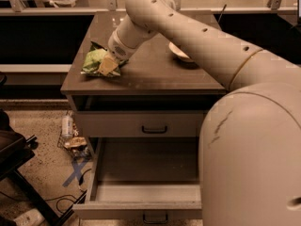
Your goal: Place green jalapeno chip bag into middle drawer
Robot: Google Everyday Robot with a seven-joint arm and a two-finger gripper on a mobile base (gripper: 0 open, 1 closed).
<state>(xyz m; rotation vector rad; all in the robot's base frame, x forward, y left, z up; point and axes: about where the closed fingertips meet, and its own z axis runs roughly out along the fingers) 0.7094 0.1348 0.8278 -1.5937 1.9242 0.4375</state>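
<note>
The green jalapeno chip bag lies crumpled on the left part of the cabinet top. My gripper reaches down from the arm and rests on the bag's right side, covering part of it. The middle drawer is pulled out below the cabinet, with its tray bare and its small dark handle at the front edge.
A white bowl sits on the cabinet top to the right, partly behind my arm. The shorter drawer front above the open drawer is closed. A bottle, litter and a blue tape cross lie on the floor to the left.
</note>
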